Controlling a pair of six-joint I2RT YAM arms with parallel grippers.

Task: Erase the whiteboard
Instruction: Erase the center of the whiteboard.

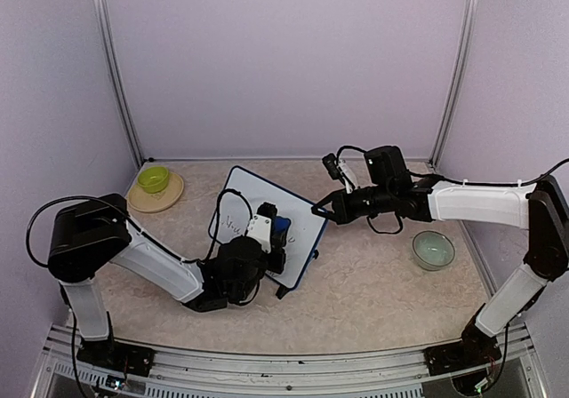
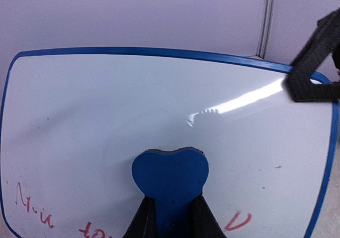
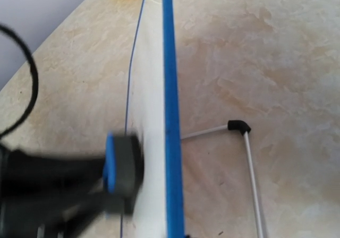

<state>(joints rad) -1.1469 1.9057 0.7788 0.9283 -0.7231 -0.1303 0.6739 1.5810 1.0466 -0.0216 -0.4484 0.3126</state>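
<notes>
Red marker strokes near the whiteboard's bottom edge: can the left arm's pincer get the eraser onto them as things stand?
Probably yes. The left pincer grips the blue eraser against the whiteboard, close to the red strokes, with nothing between them. The right pincer sits away at the top corner.

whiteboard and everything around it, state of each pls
white blue-framed whiteboard: propped tilted, mostly wiped, red marks remain
blue eraser block: pressed on board
left gripper: shut on eraser
right gripper: shut, at board's edge
lime-green bowl: upright on tan plate
pale-green bowl: upright, empty
</notes>
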